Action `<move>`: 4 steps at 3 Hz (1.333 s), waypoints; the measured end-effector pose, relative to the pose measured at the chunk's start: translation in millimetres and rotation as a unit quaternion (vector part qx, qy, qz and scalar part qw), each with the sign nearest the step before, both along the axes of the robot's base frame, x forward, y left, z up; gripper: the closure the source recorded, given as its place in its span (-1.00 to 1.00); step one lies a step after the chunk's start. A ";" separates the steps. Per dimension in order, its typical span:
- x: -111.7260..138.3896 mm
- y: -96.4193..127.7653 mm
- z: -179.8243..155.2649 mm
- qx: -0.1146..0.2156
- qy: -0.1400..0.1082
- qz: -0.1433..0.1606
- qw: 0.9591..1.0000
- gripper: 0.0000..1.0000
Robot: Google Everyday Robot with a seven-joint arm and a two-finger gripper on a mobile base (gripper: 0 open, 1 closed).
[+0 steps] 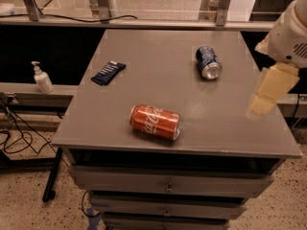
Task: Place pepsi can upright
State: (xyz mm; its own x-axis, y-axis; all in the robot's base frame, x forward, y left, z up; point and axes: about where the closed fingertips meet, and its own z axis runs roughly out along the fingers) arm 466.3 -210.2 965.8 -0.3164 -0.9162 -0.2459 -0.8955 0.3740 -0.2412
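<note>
The pepsi can (208,62), dark blue with silver ends, lies on its side at the back right of the grey table top (158,75), its silver end facing the front. My gripper (269,89), cream-coloured below the white arm, hangs over the table's right edge. It is to the right of the pepsi can and a little nearer the front, apart from it and holding nothing that I can see.
An orange-red Coca-Cola can (156,122) lies on its side near the front middle. A flat dark blue packet (108,73) lies at the left. A soap dispenser (42,78) stands on a ledge left of the table. Drawers sit under the top.
</note>
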 end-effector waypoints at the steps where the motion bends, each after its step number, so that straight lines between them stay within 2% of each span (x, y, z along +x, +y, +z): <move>1: 35.8 9.1 -16.5 0.012 0.006 -0.065 0.998 -1.00; 2: 67.7 18.0 -25.0 0.014 -0.012 -0.133 0.991 -1.00; 3: 68.2 17.7 -24.6 0.026 -0.010 -0.171 0.985 -1.00; 4: 68.1 17.7 -24.6 0.026 -0.010 -0.171 0.985 -1.00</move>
